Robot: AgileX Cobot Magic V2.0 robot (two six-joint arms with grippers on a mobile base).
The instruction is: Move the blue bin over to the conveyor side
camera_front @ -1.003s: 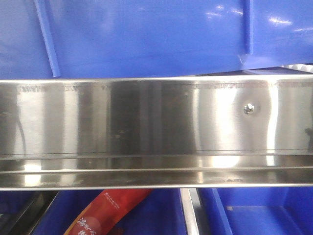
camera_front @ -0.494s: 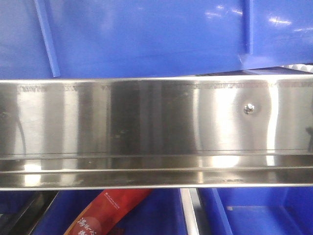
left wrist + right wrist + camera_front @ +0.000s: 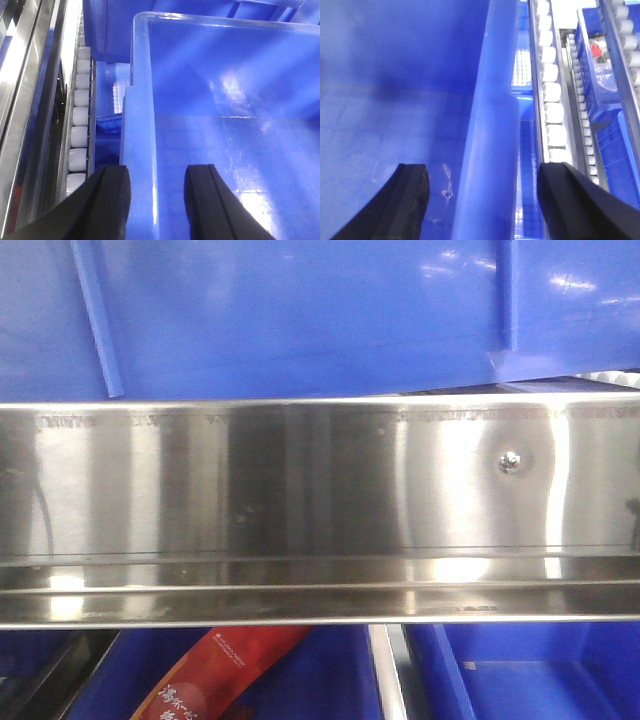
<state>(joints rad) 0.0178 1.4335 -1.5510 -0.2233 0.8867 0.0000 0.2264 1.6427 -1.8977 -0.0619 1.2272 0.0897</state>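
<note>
Steel rack rail [image 3: 320, 500] fills the front view, with the bin [image 3: 300, 320] directly above it. The left gripper [image 3: 156, 172] straddles the bin's left rim, but whether it is clamped is unclear. The right gripper [image 3: 485, 170] straddles the right rim, jaws spread clear.

Bin [image 3: 215, 75] glossy blue; rollers [image 3: 80, 117] white; rack [image 3: 300, 490] silver.

Left hand [image 3: 156, 175], right hand [image 3: 484, 172]: matte black tapered fingers [image 3: 112, 200], blunt rounded tips.
</note>
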